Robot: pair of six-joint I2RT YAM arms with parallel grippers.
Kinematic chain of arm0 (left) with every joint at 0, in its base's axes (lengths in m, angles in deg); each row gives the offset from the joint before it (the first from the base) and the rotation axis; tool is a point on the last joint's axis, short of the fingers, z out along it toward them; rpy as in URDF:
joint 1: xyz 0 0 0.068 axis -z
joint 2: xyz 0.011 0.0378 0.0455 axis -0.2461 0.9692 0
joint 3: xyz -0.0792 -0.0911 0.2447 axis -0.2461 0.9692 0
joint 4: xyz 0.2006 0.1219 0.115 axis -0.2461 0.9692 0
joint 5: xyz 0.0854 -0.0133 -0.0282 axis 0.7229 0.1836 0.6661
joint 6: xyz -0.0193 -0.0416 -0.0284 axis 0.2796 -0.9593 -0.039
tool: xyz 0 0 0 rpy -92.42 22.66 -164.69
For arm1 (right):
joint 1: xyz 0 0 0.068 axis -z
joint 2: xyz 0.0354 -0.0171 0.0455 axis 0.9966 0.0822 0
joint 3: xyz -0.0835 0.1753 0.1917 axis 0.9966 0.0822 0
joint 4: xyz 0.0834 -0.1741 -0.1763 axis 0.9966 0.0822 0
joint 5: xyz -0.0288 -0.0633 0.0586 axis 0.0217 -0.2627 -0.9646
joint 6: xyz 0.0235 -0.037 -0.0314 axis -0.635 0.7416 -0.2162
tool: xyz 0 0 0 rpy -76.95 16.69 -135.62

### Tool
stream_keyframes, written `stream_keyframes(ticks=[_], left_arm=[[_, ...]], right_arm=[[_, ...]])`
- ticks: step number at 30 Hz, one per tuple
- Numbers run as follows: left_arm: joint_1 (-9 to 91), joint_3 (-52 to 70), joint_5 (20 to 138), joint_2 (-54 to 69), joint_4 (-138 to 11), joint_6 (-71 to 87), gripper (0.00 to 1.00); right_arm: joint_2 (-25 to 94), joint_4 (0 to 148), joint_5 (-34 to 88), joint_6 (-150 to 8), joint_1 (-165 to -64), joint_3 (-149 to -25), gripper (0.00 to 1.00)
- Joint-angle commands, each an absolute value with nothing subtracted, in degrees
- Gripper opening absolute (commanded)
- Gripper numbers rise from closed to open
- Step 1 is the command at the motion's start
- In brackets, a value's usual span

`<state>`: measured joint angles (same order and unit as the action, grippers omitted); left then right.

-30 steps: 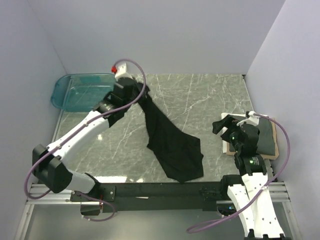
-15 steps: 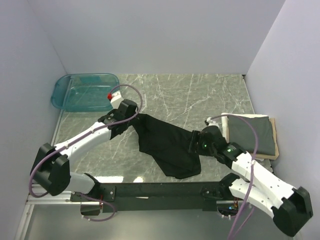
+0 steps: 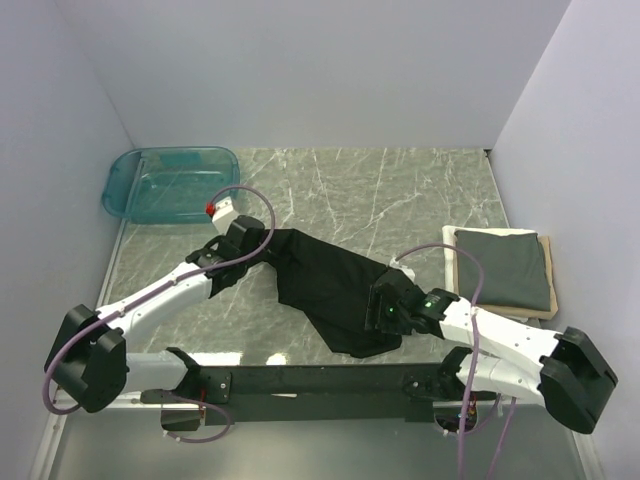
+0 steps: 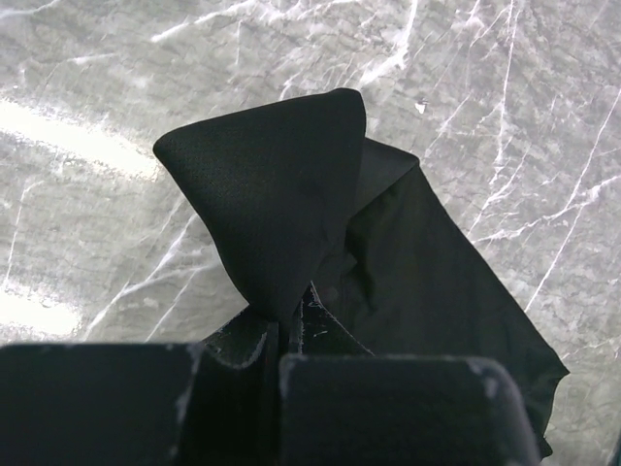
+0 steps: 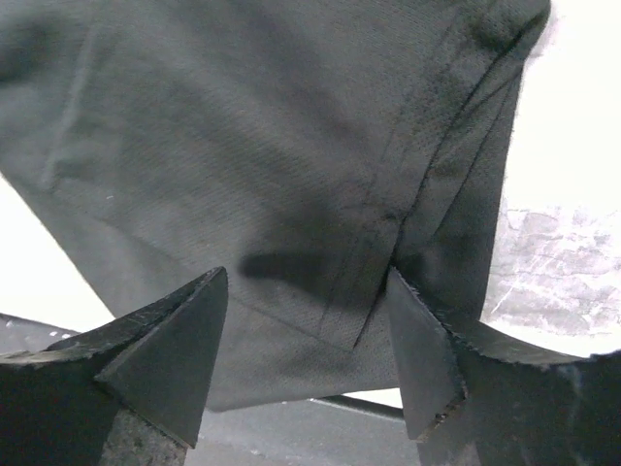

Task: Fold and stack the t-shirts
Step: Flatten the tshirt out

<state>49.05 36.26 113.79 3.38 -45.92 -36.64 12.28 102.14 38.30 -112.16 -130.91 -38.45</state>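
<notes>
The black t-shirt lies crumpled across the middle of the marble table. My left gripper is shut on its upper left corner; in the left wrist view a peak of black cloth rises out of the closed jaws of that gripper. My right gripper stands open low over the shirt's near right hem. In the right wrist view its fingers straddle a seamed corner of the shirt, with the gripper not closed on it. The dark grey t-shirt lies folded on the tan board at the right.
A clear teal tub stands at the back left corner. The black frame rail runs along the table's near edge, just below the shirt's hem. Grey walls close in the left, back and right sides.
The left gripper came down and toward the near left, laying the hanging black shirt onto the table. The right arm swung from the board to the shirt's near right hem, its jaws narrowing.
</notes>
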Motion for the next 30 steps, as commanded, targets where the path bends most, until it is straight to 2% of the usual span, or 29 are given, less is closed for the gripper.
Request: stream_keyframes(ticks=[1,5,8,9,11,13,14,17,23,30], left_arm=[[49.1,37.1,113.2,1.2,-49.1,-36.4,0.01],[49.1,37.6,113.6,0.6,-49.3,-36.3,0.01],[49.1,37.9,113.4,0.2,-49.7,-36.2,0.01],[49.1,37.9,113.3,0.0,-49.7,-36.1,0.01],[49.1,37.7,113.0,-0.1,-49.5,-35.9,0.01],[49.1,37.6,112.9,-0.3,-49.2,-35.9,0.01],[49.1,37.5,112.9,-0.4,-48.7,-36.1,0.01],[49.1,36.6,113.5,-0.6,-47.0,-36.8,0.01],[49.1,34.6,113.5,-2.3,-46.5,-35.6,0.01],[49.1,27.9,114.9,-4.8,-45.4,-33.9,0.01]], right_arm=[[14.2,100.4,41.6,-114.6,-132.0,-39.1,0.72],[15.1,99.1,42.4,-115.2,-132.7,-39.3,0.67],[15.0,96.3,43.1,-115.7,-132.7,-39.2,0.58],[15.0,95.0,43.5,-116.4,-132.7,-39.2,0.50],[15.5,94.1,44.5,-116.8,-132.7,-39.8,0.42],[16.0,94.2,46.4,-117.5,-132.7,-40.6,0.27],[16.0,94.7,48.7,-118.2,-132.7,-41.2,0.13],[15.9,98.2,52.2,-118.5,-132.7,-43.5,0.00],[10.9,102.3,57.5,-114.7,-132.7,-48.7,0.00],[3.5,112.8,70.6,-108.8,-132.0,-63.7,0.00]])
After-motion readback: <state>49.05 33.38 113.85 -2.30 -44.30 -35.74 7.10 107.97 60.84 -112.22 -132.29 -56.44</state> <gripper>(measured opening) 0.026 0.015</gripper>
